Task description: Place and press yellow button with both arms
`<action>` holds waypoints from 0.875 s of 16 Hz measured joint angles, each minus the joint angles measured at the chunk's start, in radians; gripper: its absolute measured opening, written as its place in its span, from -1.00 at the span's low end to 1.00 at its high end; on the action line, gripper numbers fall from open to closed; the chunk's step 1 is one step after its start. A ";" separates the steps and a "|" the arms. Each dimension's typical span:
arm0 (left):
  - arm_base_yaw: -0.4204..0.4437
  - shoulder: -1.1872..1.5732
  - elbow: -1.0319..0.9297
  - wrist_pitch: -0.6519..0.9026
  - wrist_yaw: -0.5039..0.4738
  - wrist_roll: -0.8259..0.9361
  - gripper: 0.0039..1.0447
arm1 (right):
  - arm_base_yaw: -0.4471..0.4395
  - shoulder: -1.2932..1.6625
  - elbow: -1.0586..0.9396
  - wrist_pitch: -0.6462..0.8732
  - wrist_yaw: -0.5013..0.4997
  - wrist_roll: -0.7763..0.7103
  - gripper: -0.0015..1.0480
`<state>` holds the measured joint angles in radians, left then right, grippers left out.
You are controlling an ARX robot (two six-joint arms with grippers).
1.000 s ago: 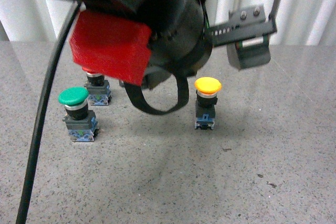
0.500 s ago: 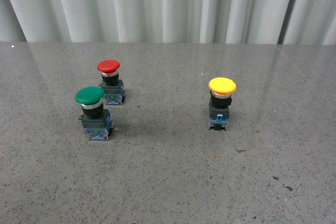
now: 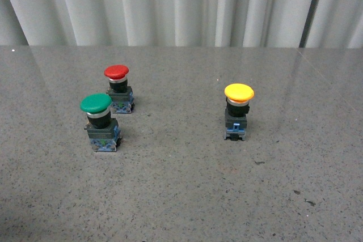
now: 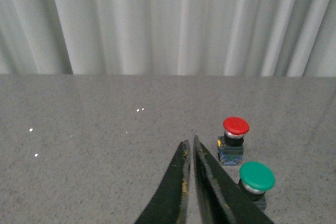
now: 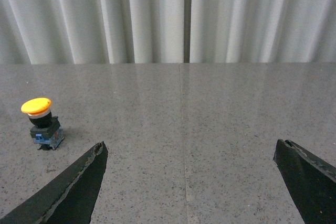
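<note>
A pale pleated curtain [image 3: 181, 7] hangs behind a grey speckled desk [image 3: 181, 196]. A second ago a bulky black arm filled the upper half of the front view. Half a second ago it was gone, and it is gone now, so all three buttons show unobstructed.

In the front view, the green button [image 3: 95, 103] stands at left of centre. The red button [image 3: 116, 72] is just behind it, slightly to the right. The yellow button [image 3: 239, 92] stands upright and alone at right of centre, well apart from both, in much the same spot as before.

The left tool [image 4: 189, 142] has its fingers pressed nearly together, holding nothing, with the red and green buttons ahead of it. The right tool [image 5: 190, 148] is spread wide and empty, with the yellow button in sight but well apart from it.

With both arms pulled back and the yellow button resting on the desk, no button is being pressed. Whether the pressing is finished cannot be told.
</note>
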<state>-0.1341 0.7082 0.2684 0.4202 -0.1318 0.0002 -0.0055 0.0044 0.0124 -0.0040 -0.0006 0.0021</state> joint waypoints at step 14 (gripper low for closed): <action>0.131 -0.252 -0.184 -0.054 0.131 0.000 -0.92 | 0.000 0.000 0.000 0.000 0.000 0.000 0.87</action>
<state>-0.0029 0.4564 0.0841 0.3664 -0.0006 0.0006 -0.0055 0.0044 0.0124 -0.0040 -0.0006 0.0025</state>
